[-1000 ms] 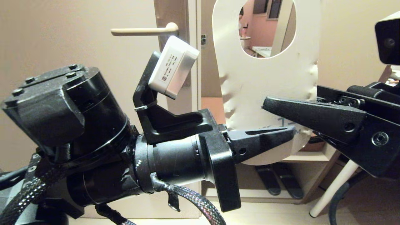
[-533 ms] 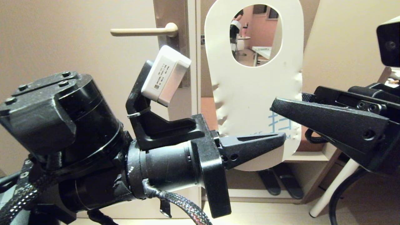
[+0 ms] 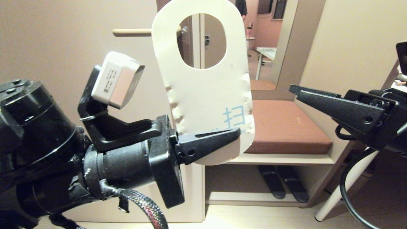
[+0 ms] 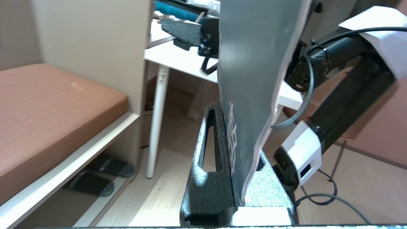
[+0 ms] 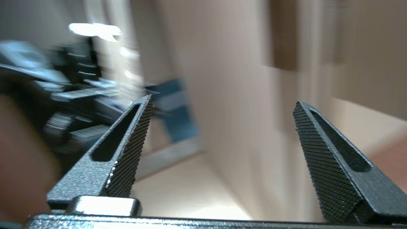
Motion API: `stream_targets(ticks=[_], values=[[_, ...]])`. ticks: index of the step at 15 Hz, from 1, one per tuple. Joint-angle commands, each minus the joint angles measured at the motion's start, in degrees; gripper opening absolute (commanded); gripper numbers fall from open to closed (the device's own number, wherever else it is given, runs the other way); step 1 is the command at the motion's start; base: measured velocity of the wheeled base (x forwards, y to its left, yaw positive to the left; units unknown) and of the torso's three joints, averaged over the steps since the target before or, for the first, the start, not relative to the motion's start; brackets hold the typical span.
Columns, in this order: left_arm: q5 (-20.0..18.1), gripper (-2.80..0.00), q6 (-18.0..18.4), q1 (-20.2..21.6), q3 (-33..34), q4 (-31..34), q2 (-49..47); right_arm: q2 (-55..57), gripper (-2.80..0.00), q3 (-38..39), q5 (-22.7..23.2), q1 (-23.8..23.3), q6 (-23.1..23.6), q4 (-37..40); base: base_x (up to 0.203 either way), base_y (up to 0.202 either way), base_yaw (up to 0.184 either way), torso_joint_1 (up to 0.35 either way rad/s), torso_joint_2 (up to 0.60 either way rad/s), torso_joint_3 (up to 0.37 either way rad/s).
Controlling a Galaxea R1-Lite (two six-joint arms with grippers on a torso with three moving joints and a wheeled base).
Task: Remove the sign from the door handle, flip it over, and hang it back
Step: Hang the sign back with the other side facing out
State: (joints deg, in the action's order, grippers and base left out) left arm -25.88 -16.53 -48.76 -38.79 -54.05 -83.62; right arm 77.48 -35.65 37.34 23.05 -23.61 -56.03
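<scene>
Behind everything is the beige door, with its brown-grey backplate mostly hidden, and off to the right a low bench with a rust-brown cushion and a pair of dark slippers on the shelf underneath. Next biggest is the left arm, filling the lower left of the head view, and its left claw is clamped on the bottom end of the sign. That sign stands upright with its pale side facing the head camera, a light blue Chinese character near the bottom, and the big hole up top; the left wrist view shows its other side is blue-grey with white lettering. It's not hanging on anything, just pinched in the claw in front of the door. Right claw sits well apart to the right, fingers spread wide with nothing between them. Smallest bit: the cream door handle pokes out to the left behind the sign's top edge.
</scene>
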Motion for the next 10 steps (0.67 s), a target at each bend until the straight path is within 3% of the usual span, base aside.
stream_targets(ticks=[1,2,3,6,10], values=[[-0.13,-2.80,-0.09,1.57,2.83,-0.35,4.02,-2.13,0.00,2.49,0.19,-4.23,0.98,-0.32,0.000,0.000,0.000,0.000,0.00,0.000],[-0.13,-2.80,-0.08,2.02,4.04,-0.35,5.41,-3.52,0.00,4.32,0.00,-6.82,1.98,-0.32,0.000,0.000,0.000,0.000,0.00,0.000],[-0.13,-2.80,-0.08,2.31,5.37,-0.35,6.86,-5.43,-2.80,6.28,-0.83,-8.79,2.54,-0.31,0.000,0.000,0.000,0.000,0.00,0.000],[0.74,-2.80,-0.08,2.54,8.59,-0.26,11.02,-8.32,-2.80,10.93,-6.52,-13.42,4.30,-0.31,0.000,0.000,0.000,0.000,0.00,0.000],[2.04,-2.80,0.00,5.29,13.49,0.00,17.09,-11.78,-2.80,21.05,-19.58,-17.28,9.25,-0.31,0.000,0.000,0.000,0.000,0.00,0.000]])
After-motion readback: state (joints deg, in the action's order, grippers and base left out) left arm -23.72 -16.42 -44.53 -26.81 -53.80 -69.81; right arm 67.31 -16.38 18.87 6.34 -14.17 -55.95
